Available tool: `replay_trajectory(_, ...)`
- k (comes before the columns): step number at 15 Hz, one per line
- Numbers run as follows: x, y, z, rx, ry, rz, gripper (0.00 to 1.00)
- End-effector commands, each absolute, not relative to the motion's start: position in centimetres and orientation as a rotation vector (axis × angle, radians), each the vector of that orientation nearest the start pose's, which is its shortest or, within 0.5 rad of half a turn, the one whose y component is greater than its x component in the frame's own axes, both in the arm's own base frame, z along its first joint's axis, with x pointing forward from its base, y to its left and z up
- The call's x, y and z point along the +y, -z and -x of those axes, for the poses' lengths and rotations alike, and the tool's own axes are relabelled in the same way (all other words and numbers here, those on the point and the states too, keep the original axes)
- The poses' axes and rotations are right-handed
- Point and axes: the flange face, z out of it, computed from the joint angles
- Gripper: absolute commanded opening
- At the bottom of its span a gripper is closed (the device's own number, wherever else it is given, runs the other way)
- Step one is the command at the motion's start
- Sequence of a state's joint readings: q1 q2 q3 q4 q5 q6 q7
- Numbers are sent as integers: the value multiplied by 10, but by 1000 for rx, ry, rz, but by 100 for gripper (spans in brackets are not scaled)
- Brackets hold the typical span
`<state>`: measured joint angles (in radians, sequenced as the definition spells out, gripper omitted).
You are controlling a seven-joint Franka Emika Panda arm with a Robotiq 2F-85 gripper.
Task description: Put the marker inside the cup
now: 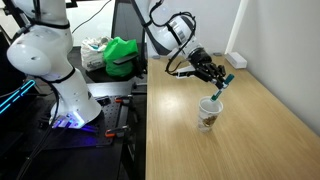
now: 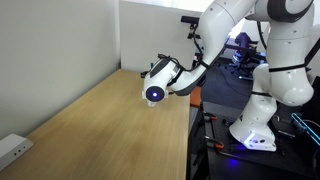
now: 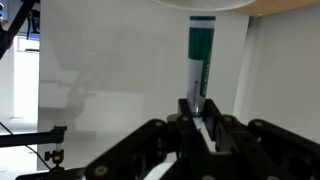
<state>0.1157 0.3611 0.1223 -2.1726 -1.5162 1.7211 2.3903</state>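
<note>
Clenched on the marker [image 3: 200, 55], the claw [image 3: 200, 110] shows best in the wrist view: two dark fingers [image 3: 216, 125] press the white lower part of the marker from both sides, and its green part stands out beyond them, in front of a pale wall [image 3: 110, 70]. At the top edge of this view a white curved shape lies close to the far end of the marker; it may be the rim of the cup, but I cannot tell for sure. In an exterior view the claw [image 1: 219, 78] hangs over the wooden table [image 1: 265, 135], with the teal part of the marker [image 1: 228, 78] sticking out on its side. The cup [image 1: 209, 113] stands upright on the table, below the claw and a little aside from it. The marker is above the cup; I cannot tell whether it touches the rim. A small white box [image 1: 237, 62] lies on the table near the wall, well apart from the cup. Off the table edge, something green [image 1: 122, 52] rests among clutter. In an exterior view the arm [image 2: 175, 78] reaches over the table [image 2: 100, 130] and its wrist hides the claw, marker and cup.
</note>
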Motion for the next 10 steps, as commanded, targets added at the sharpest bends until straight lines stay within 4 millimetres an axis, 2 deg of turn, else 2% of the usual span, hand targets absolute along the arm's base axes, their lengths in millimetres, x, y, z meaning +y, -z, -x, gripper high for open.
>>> replay_trajectory(1,38,-234,-541,-1114,-1209,-1607,5)
replay_trajectory(10,37,-214,-538,-1132,-1204,-1599,5)
